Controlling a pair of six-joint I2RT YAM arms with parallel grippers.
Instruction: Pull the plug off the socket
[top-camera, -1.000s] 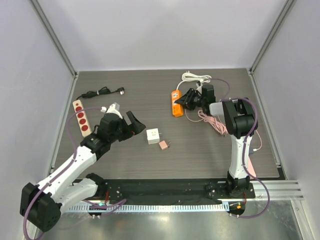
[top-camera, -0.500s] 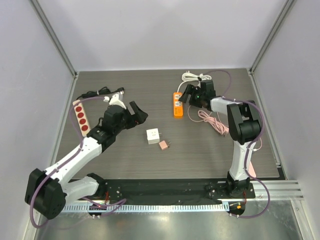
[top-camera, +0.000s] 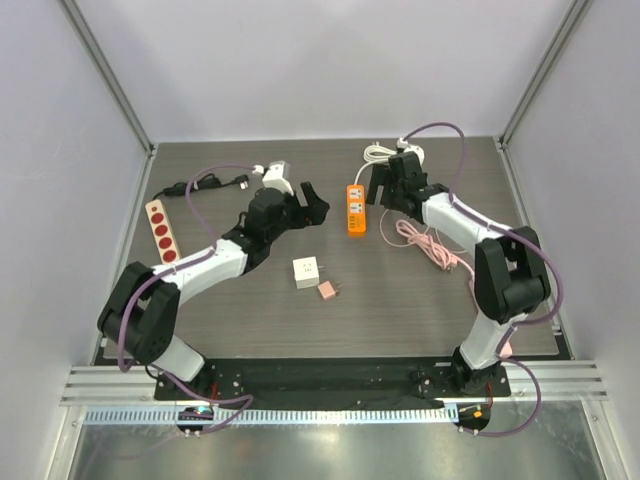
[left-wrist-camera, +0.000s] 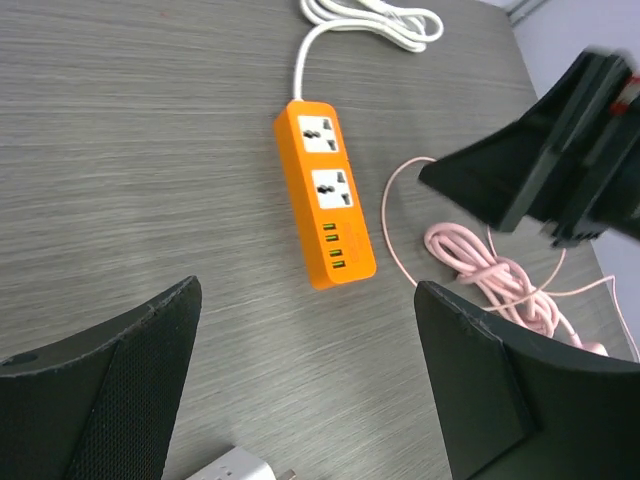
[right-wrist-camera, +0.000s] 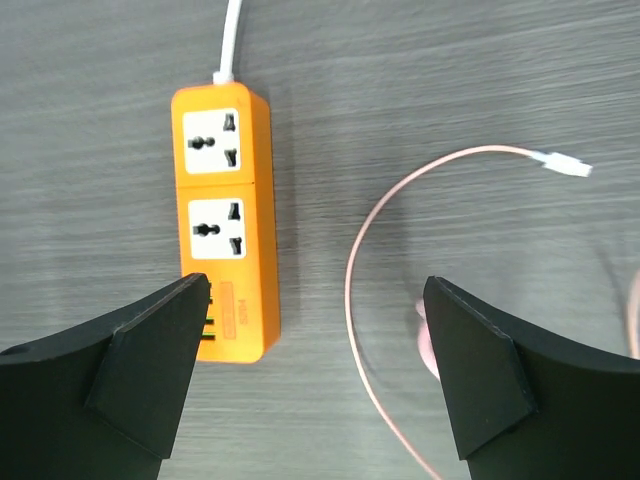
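Left gripper (top-camera: 308, 203) has swung toward the orange power strip (top-camera: 354, 209); right gripper (top-camera: 378, 185) has opened. Both jaws stand wide, empty. Risk: snagging the white cable (top-camera: 432, 250) drags the strip.

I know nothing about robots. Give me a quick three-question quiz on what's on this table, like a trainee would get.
1. True or false: a plug sits in the orange strip.
2. How many big sockets does it have? A) one B) two C) four
3. Fill in: in the top view, the pink cable lies to the strip's ____.

Key: 1 false; 2 B; 3 right.
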